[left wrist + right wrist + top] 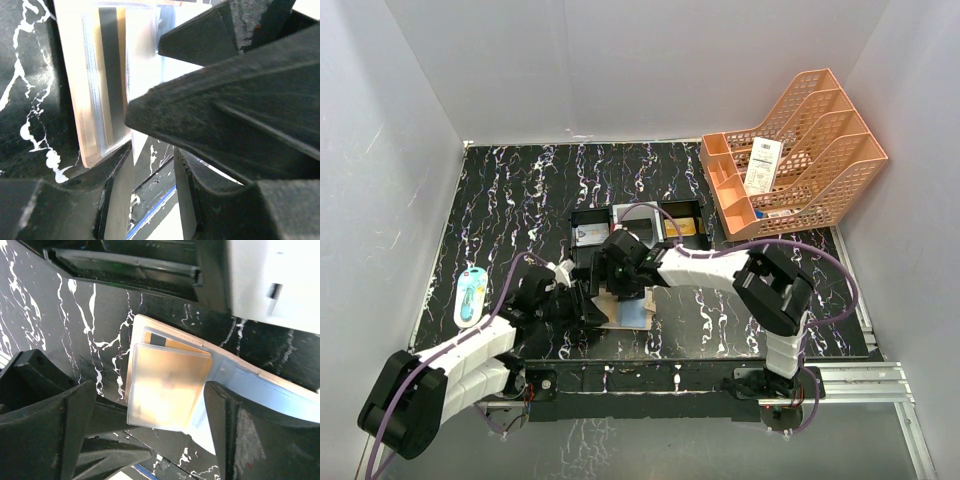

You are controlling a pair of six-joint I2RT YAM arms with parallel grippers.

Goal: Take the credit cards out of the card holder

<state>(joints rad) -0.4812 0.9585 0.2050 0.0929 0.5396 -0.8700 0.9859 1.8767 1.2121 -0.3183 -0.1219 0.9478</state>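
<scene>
**Wallet open on the table, right fingers spread over it**

Top view: the card holder (632,315) lies open on the table (500,200), at 6 o'clock from the black tray (590,215), which holds a gold card (681,228). The left gripper (588,303) is at the holder's 9 o'clock edge and the right gripper (625,285) is over its 12 o'clock edge.

Left wrist: the left gripper (152,165) has its jaws partly apart. I cannot tell whether they pinch anything. The card holder (70,75), with a dark card (111,65) in it, fills 11 o'clock.

Right wrist: the right gripper (150,395) is spread wide and straddles an orange-gold card (167,385) in a frosted slot, gripping nothing.
</scene>
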